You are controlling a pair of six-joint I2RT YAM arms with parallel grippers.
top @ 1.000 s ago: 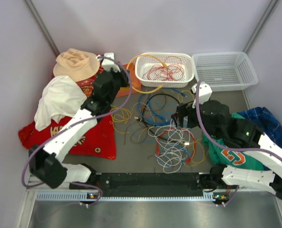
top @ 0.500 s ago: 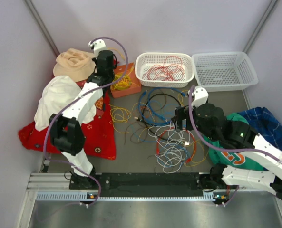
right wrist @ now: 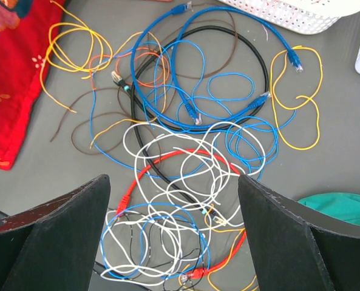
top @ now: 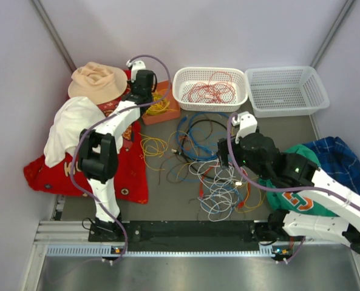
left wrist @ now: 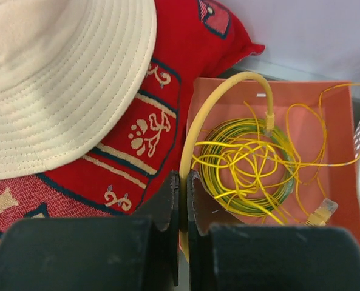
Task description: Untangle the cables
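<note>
A tangle of cables [top: 213,167] in white, blue, red, yellow and black lies on the grey table. In the right wrist view I see a red cable [right wrist: 180,153], white wires [right wrist: 144,130], blue cables [right wrist: 157,113] and a black loop [right wrist: 261,60]. My right gripper [right wrist: 173,200] is open and empty, hovering over the tangle [top: 226,153]. My left gripper [left wrist: 183,179] is shut on a thick yellow cable [left wrist: 195,127] over the orange tray [left wrist: 340,139] at the back left [top: 144,90]. Thin yellow wires [left wrist: 240,163] lie in that tray.
A green-yellow coiled ring [left wrist: 284,197] sits in the orange tray. A white basket [top: 181,91] holds red wires; a second white basket [top: 286,90] stands at its right. A beige hat [top: 95,80], white cloth and red cushion [top: 128,176] lie left; green and blue cloths [top: 331,154] lie right.
My left arm swung back and left from beside the basket to the orange tray, carrying the thick yellow cable there. My right gripper sank a little over the tangle.
</note>
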